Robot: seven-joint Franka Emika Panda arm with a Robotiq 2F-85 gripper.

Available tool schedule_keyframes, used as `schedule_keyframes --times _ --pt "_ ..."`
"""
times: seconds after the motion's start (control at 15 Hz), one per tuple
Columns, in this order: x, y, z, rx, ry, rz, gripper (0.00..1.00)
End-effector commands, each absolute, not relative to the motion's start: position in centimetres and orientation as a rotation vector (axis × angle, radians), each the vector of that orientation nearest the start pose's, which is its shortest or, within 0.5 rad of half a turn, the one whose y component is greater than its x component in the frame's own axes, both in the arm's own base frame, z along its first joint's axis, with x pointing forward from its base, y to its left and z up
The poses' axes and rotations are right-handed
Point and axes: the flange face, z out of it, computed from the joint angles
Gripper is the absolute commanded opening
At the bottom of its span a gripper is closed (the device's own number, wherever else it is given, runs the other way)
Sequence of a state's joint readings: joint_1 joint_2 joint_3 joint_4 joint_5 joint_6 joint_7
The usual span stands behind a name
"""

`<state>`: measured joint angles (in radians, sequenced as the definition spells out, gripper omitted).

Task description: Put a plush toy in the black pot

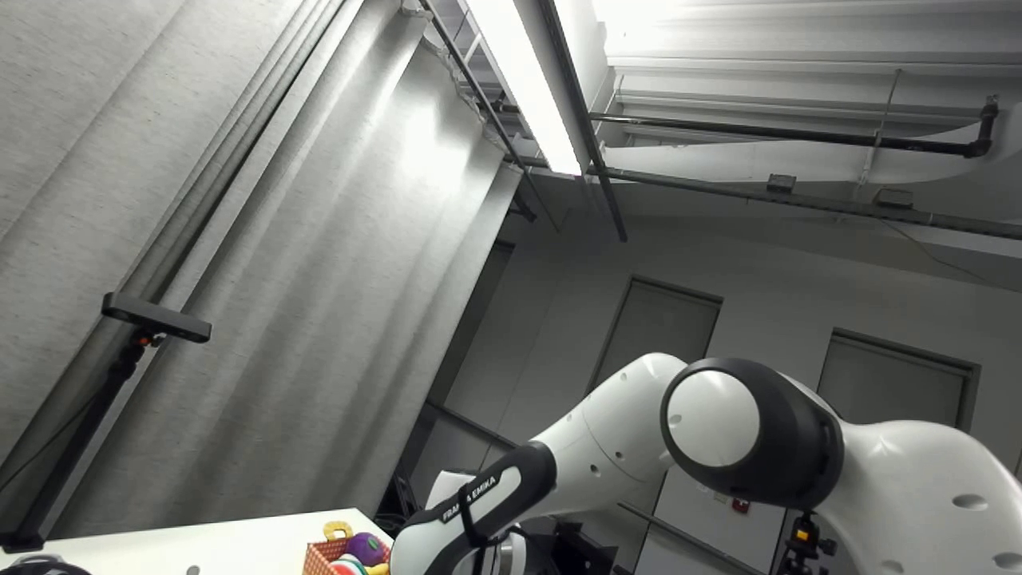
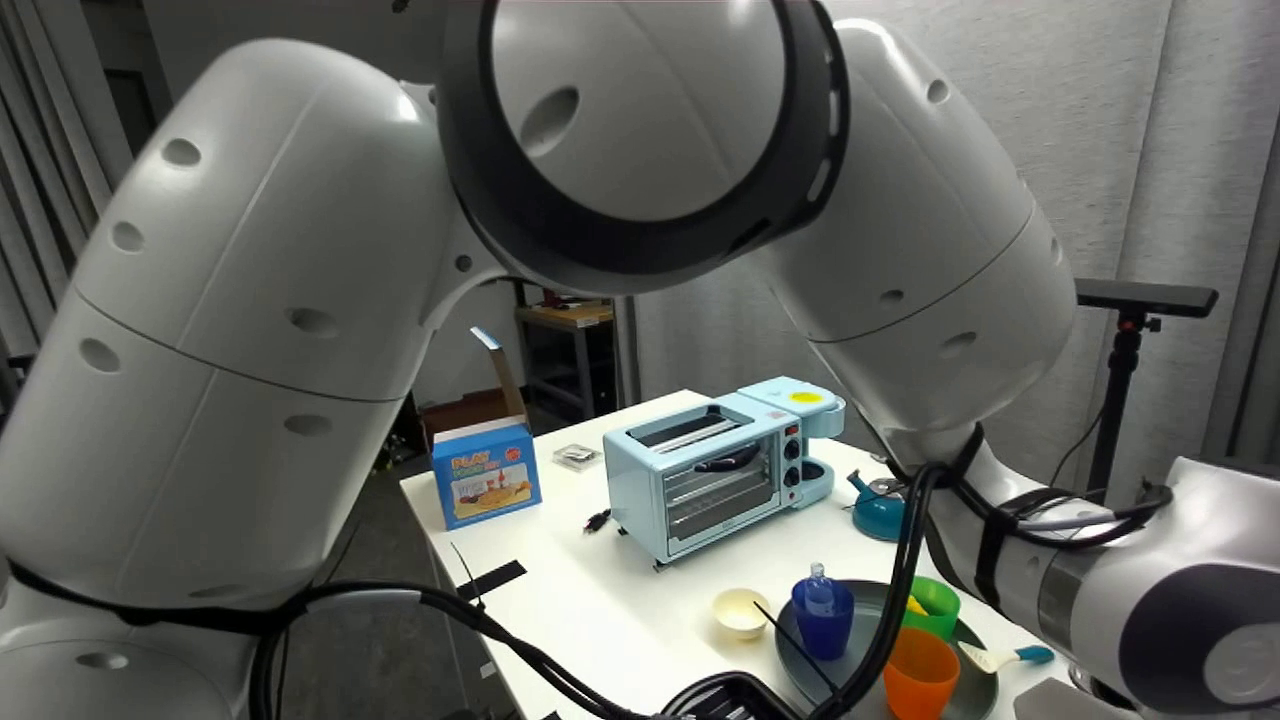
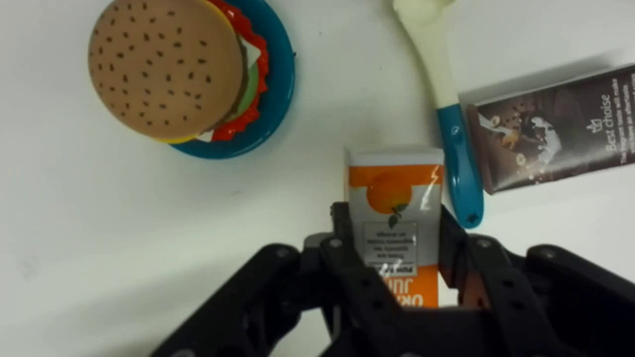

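Note:
My gripper (image 3: 394,214) is shut on an orange juice carton (image 3: 389,193), one finger pressed against each long side. The carton lies with its orange picture facing the camera, and its lower end is hidden by the gripper body. In the exterior views the gripper itself is out of sight. I make out no plush toy for certain; a purple ball (image 1: 366,549) sits among other toys in a small red basket (image 1: 319,557). The black pot is hidden or out of view.
A toy burger (image 3: 166,69) on a teal plate (image 3: 278,106), a teal-handled spoon (image 3: 459,163) and a brown carton (image 3: 560,129) surround the held carton. Elsewhere stand a light-blue toaster oven (image 2: 640,500), a kettle (image 2: 880,515), a bowl (image 2: 740,612) and cups (image 2: 920,670) on a grey plate.

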<state>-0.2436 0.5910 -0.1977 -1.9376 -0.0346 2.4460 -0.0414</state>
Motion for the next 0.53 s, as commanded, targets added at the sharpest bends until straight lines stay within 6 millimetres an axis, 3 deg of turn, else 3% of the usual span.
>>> schedule_keyframes --times 0.0,0.2,0.47 --pt "56.1 -23.7 20.4 -3.268 0.573 -0.017 0.16" --pt "55.9 -22.2 21.5 -3.292 0.617 -0.187 0.16" --pt "54.3 -21.7 21.0 -3.289 0.756 -0.367 0.16"
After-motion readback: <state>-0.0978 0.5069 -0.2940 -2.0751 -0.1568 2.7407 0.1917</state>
